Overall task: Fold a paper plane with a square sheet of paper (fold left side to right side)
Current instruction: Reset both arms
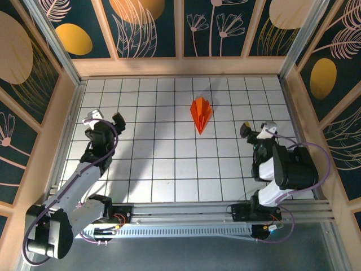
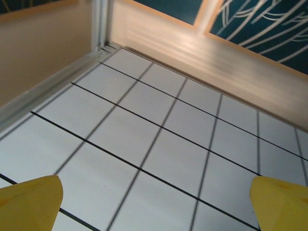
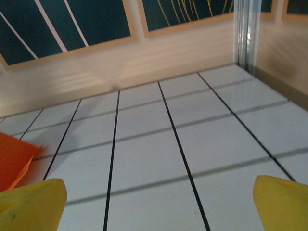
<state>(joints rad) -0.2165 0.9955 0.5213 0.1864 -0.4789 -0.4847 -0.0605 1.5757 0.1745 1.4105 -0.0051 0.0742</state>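
The paper plane (image 1: 201,113) lies on the white grid table, a small bright orange dart with its point toward the near edge and creased wings spread at the far end. An orange corner of the paper plane (image 3: 12,161) also shows at the left edge of the right wrist view. My left gripper (image 1: 105,119) is open over the left tiles, far left of the plane, nothing between its yellow fingertips (image 2: 31,202). On the right side, my right gripper (image 1: 258,127) stands open and empty, yellow fingertips (image 3: 284,202) wide apart, a few tiles right of the plane.
Wooden walls (image 1: 180,66) with dark floral panels enclose the table on three sides. A metal rail (image 1: 186,214) with the arm bases runs along the near edge. Bare tiles (image 1: 169,169) lie between the two arms.
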